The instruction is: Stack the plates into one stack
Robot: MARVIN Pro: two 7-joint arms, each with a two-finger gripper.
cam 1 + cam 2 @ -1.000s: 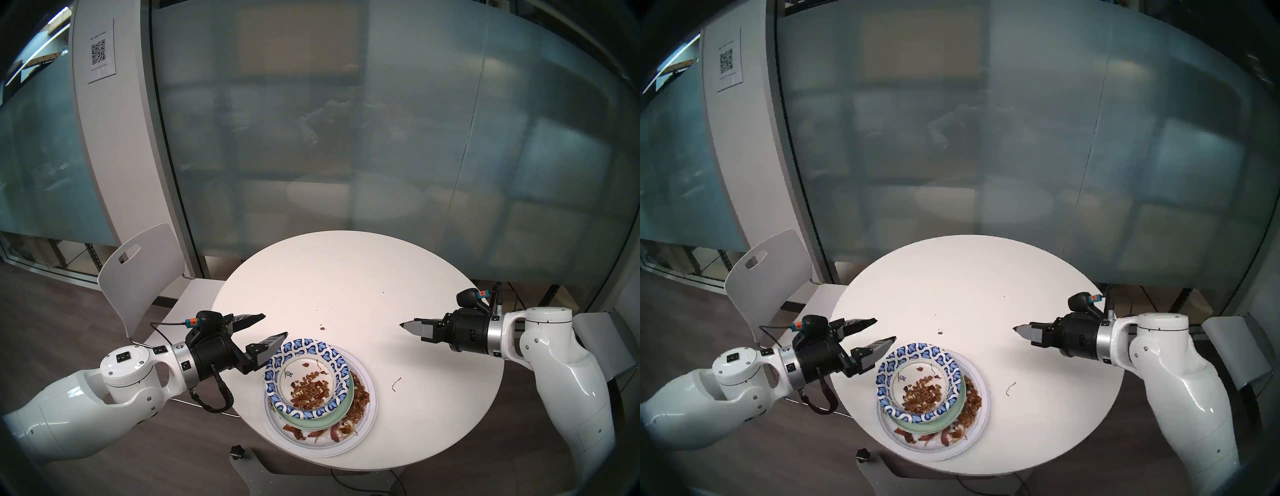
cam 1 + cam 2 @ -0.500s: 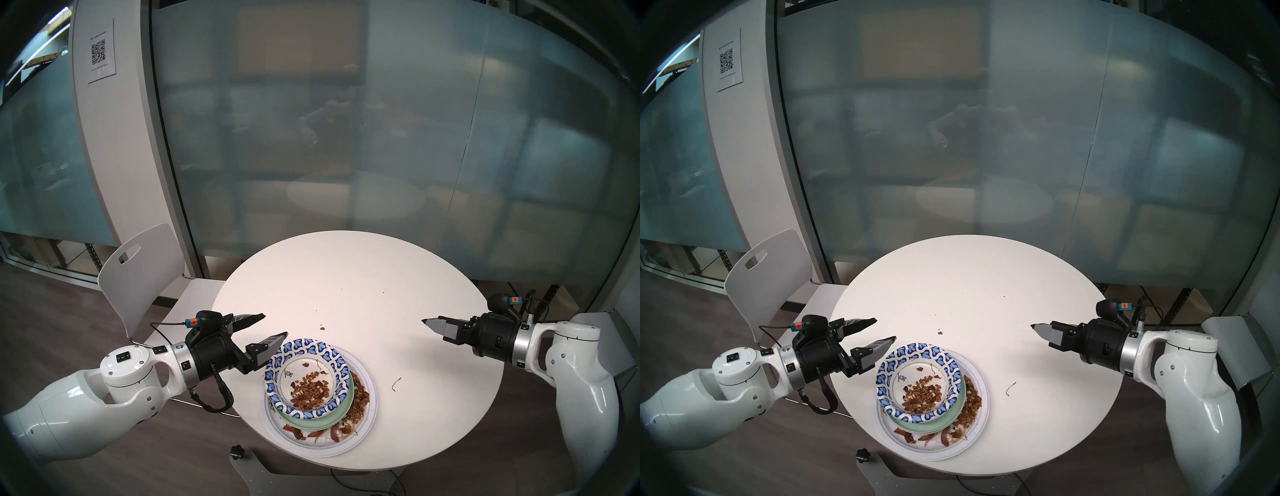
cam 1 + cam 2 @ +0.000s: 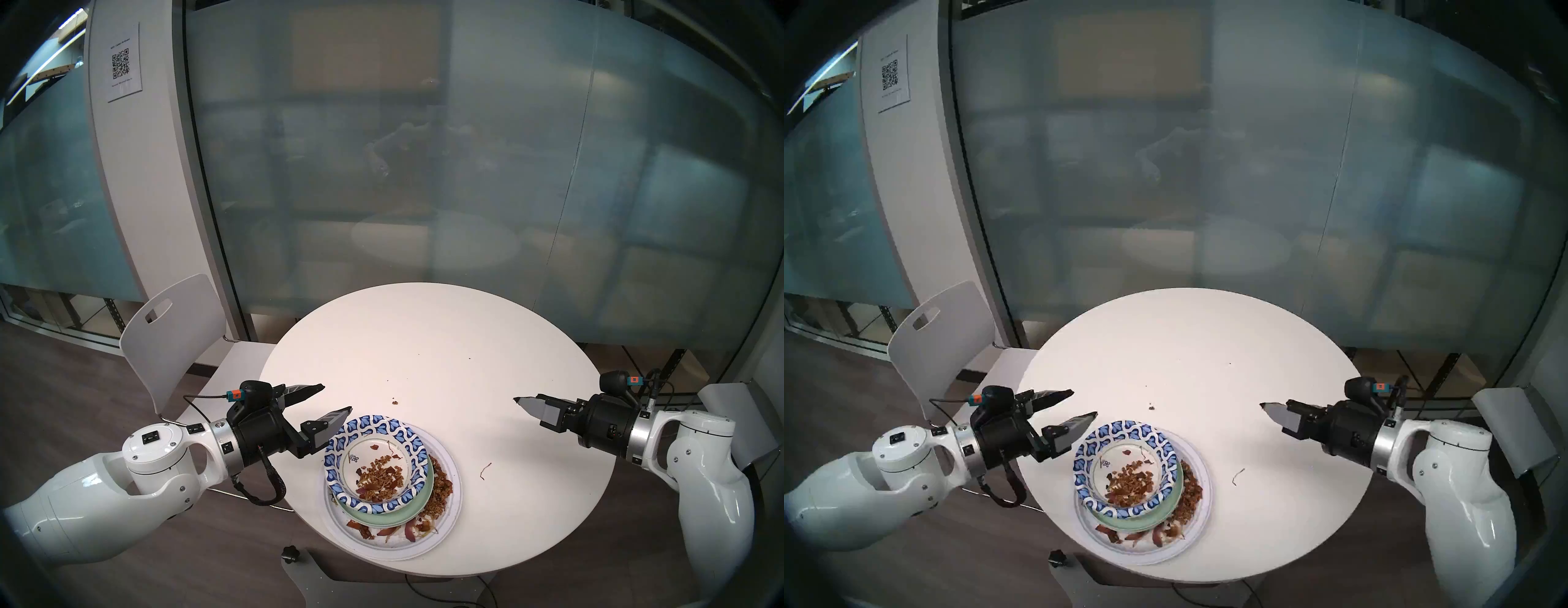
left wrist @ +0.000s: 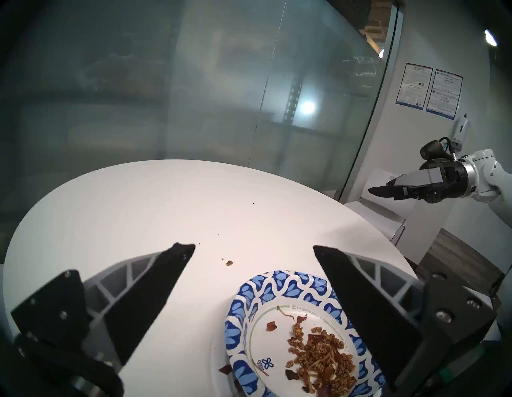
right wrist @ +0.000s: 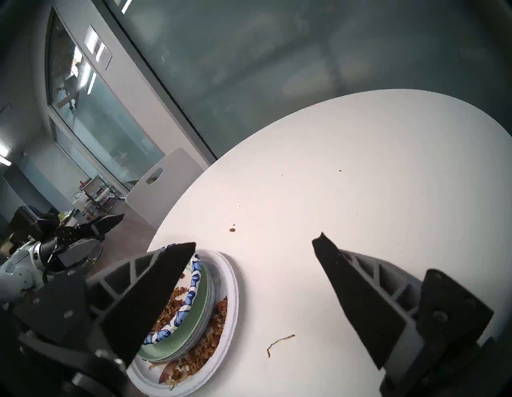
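**Plates piled on the near side of the table, both grippers empty**

Round white table (image 3: 432,339), the landmark. The stack (image 3: 392,484) sits on its near side, toward the left arm. No other plate on the tabletop.

Large white paper plate (image 3: 449,509) is lowest and widest, with food scraps on its exposed rim. Pale-green plate (image 3: 407,511) sits above it, with thin edges of other plates just under it in the right wrist view; their colours are too slight to tell apart. Blue-and-white patterned paper plate (image 3: 382,429) is uppermost and off-centre, toward the table's left edge. Brown crumbs lie in its well.

Left gripper (image 3: 337,399) is over the table's left edge, jaws wide apart, nothing between them. Its nearer finger hangs just above the patterned rim; whether they touch I cannot tell. Right gripper (image 5: 253,244) is over the table's right side, well apart from the stack, jaws spread and empty.

The stack lies just ahead and to the right of the left gripper, far across the table from the right one. Left arm is clearly nearer. My read: stacking looks done.

Small items on the table: a crumb (image 3: 394,401) beyond the stack, a curled scrap (image 3: 485,470) to its right.
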